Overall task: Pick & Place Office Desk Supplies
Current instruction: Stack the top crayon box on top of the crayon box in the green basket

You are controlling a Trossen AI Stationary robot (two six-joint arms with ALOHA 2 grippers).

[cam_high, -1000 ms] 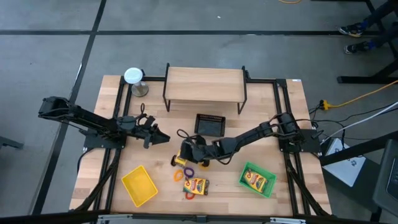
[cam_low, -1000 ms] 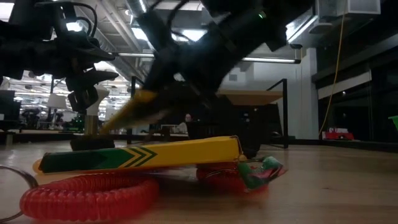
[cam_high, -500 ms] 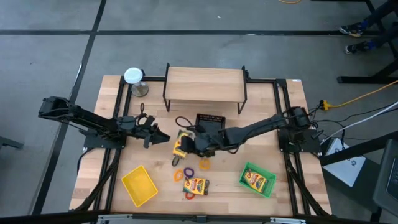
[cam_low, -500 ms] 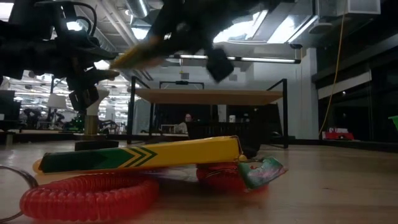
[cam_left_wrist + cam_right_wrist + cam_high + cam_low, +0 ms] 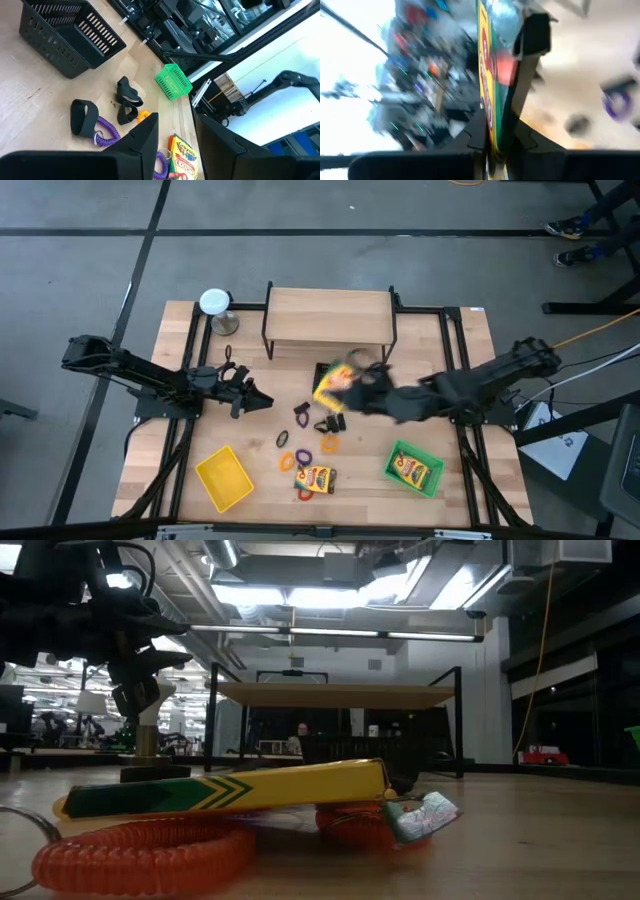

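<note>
From above, we see the right end effector (image 5: 345, 387) clamped on a yellow crayon pack (image 5: 331, 387), carried in the air just beside the black mesh basket (image 5: 341, 370); one crayon pack already lies in the green tray (image 5: 414, 468), while another pack (image 5: 316, 478), the coloured rings (image 5: 329, 445) and a black clip (image 5: 303, 412) lie loose on the counter (image 5: 440, 370) below and beside that end effector, so we judge most of the sorting is left. The yellow tray (image 5: 224, 477) holds nothing. At table height we see the loose pack (image 5: 225, 790) resting on a red ring (image 5: 140, 852). Through the left wrist, the left end effector (image 5: 176, 145) hangs parted and empty, with the clips (image 5: 127, 100) ahead of it. Through the right wrist, the fingers (image 5: 527, 65) pinch the pack (image 5: 487, 90) edge-on.
</note>
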